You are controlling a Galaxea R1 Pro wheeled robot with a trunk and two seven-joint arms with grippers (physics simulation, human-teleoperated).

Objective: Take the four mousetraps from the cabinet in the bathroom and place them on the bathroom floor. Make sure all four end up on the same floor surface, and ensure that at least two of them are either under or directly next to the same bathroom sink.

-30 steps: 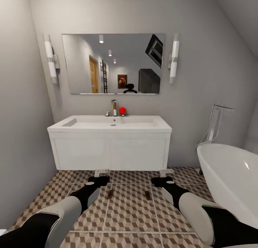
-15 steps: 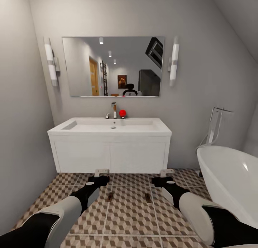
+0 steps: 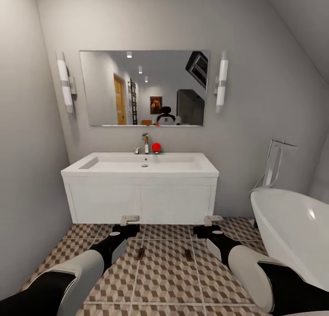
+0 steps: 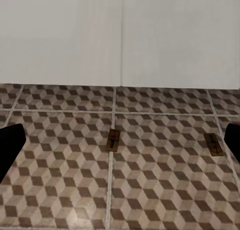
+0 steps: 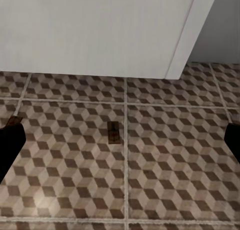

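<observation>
A: Two traps (image 3: 141, 250) (image 3: 188, 252) lie low-centre on the floor (image 3: 164, 279), near the sink (image 3: 141, 163).
B: Both grippers (image 3: 130, 220) (image 3: 213, 220) are spread, empty. I'd fetch the rest and set them nearby.

- Soft, even light is cast over the room; two wall lamps (image 3: 66, 85) flank the mirror (image 3: 144, 88).
- A faint shadow is seen under the vanity (image 3: 140, 197).
- Wrist views are slightly blurred.

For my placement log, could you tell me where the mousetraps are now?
In the head view, two mousetraps lie on the bathroom floor before the white vanity, between the grippers.
</observation>
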